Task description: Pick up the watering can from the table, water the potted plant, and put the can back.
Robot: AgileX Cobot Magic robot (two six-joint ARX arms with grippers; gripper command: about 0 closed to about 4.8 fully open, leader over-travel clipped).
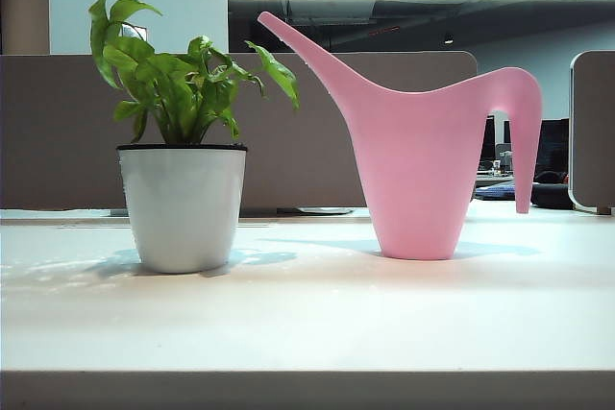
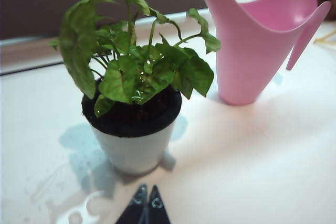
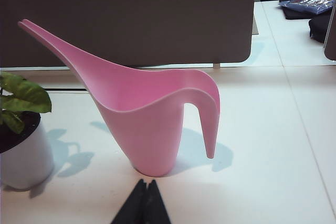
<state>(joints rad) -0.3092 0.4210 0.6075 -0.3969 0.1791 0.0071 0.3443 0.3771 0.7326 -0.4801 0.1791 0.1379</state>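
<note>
One watering can [image 1: 423,180], one potted plant [image 1: 183,156], two closed pincers: left pincer [image 2: 145,203], right pincer [image 3: 144,195].

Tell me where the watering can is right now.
The watering can stands upright on the table, right of centre in the exterior view, beside the potted plant with its spout slanting toward the leaves; neither gripper touches it.
</note>
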